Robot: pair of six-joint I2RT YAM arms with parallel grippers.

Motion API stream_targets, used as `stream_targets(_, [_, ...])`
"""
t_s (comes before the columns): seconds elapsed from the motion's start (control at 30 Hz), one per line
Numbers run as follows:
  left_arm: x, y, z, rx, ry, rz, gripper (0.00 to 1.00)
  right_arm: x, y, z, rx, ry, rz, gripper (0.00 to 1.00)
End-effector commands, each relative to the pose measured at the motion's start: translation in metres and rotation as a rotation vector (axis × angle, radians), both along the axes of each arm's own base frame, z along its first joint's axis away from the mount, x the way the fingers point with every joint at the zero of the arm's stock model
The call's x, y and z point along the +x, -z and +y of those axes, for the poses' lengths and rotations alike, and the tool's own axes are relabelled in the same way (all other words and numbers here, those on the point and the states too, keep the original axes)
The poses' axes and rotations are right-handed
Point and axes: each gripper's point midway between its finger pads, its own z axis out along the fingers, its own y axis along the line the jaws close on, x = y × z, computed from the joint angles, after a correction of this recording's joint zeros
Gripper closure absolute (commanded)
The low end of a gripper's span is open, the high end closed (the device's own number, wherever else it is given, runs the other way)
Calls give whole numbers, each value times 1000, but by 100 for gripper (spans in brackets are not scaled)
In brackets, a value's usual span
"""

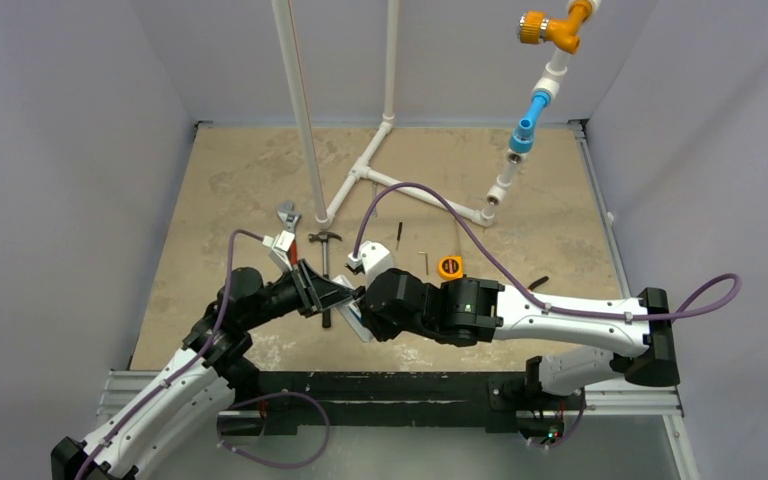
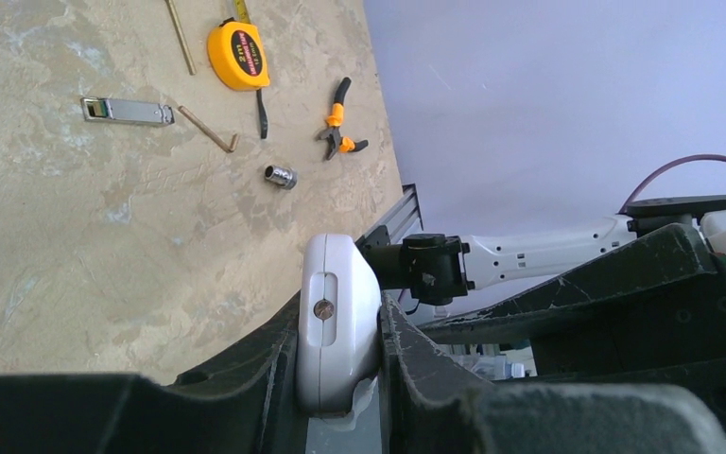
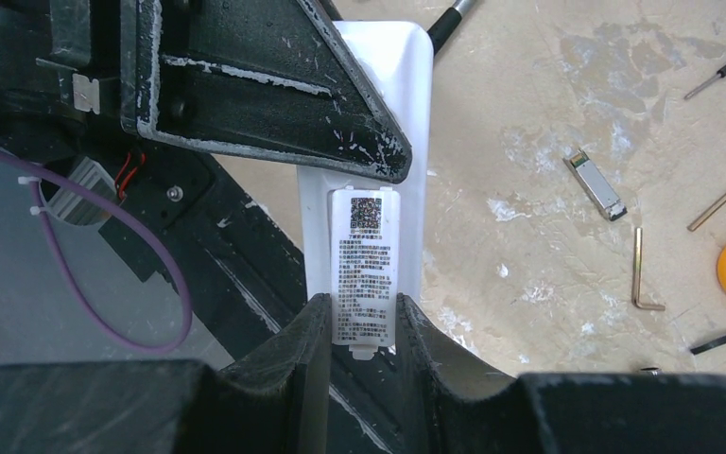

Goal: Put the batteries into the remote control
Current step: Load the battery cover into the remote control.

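The left pincer grips a white remote (image 3: 412,189) and the right pincer its battery cover, both held above the table (image 2: 76,236). The left pincer (image 2: 340,317) is clamped across the remote's rounded end, which stands upright between its black fingers and shows a slot with a small screw. The right pincer (image 3: 362,307) is clamped on the battery cover's long sides. The remote's back faces the right wrist camera, and the left pincer lies across its far part.

In the top view the left arm (image 1: 160,395) reaches up and rightward from its base. The right arm (image 1: 560,315) stretches low and leftward, so the pincers meet nose to nose.

A sticker (image 3: 363,270) between and just beyond the right fingertips carries a QR code and lines of print too small to read. Well beyond the left pincer lies a yellow tape measure (image 2: 238,55), its label unreadable.
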Motion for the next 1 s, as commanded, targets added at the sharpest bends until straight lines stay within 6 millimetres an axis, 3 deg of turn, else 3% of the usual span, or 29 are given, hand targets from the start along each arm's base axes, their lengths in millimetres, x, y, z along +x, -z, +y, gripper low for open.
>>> stream_targets(0.0, [2,-17,-4,-63,14,-49,100,1,-19,13,70,2,-12,91])
stream_targets(0.97, [3,-21,-6,-95,17,-46,100,0,-13,8,26,2,-4,91])
